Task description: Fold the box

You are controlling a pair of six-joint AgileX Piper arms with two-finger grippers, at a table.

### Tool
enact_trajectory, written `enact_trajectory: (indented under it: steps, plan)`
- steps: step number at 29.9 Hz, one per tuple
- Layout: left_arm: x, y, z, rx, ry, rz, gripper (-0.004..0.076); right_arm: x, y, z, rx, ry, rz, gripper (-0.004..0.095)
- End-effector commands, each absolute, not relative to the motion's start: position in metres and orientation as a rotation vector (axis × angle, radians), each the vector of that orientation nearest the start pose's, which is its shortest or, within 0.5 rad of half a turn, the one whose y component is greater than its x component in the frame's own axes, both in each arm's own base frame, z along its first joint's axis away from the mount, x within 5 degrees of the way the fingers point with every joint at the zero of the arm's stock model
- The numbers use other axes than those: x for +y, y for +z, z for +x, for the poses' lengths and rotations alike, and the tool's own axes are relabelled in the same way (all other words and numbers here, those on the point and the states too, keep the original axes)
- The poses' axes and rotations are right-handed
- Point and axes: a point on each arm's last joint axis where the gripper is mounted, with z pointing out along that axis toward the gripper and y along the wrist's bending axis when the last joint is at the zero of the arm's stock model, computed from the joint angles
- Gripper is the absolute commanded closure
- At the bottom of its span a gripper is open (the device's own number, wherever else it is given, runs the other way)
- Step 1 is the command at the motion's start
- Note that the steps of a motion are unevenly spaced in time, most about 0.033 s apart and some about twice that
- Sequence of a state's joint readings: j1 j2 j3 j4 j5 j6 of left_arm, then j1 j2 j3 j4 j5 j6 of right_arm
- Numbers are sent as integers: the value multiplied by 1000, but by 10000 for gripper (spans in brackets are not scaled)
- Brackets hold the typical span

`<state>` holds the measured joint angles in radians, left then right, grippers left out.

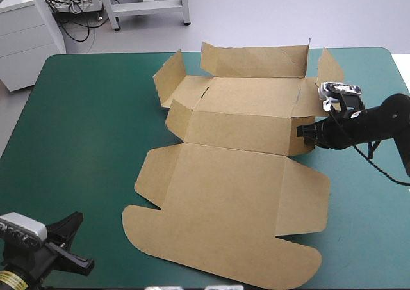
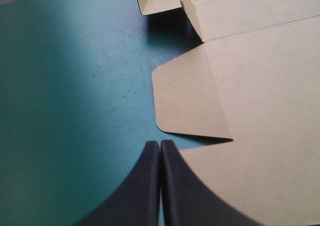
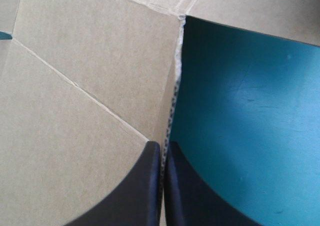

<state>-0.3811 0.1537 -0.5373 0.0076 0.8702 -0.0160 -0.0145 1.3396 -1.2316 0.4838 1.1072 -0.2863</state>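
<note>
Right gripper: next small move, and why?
Probably swing the pinched right side wall up and inward toward upright. The right gripper is shut on that wall's edge, and the wall leans only partly raised, while the far wall of the box already stands. The left gripper is shut above the bare table, left of the box, holding nothing.

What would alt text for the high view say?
A flat-cut brown cardboard box sheet lies on a teal-green table, its far walls partly raised. The right arm's black two-finger gripper pinches its right edge; the left gripper sits shut at the near left corner, off the board.
</note>
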Motion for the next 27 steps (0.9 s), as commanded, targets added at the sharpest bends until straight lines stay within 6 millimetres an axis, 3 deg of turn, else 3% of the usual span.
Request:
enact_trajectory:
  steps: [1, 8, 12, 20, 27]
  plan:
    - [-15, 334, 37, 1926, -264, 355, 756, 31, 372, 265, 2561, 456, -303, 931]
    - [-24, 368, 57, 2029, -268, 371, 756, 31, 371, 293, 2582, 287, -498, 931]
    - [-27, 381, 63, 2021, -269, 370, 756, 43, 378, 316, 2552, 260, -609, 931]
    - [-24, 393, 56, 2043, -273, 363, 756, 92, 416, 355, 2308, 192, -912, 931]
    - [-23, 391, 53, 2089, -266, 372, 756, 148, 426, 360, 2039, 132, -1296, 931]
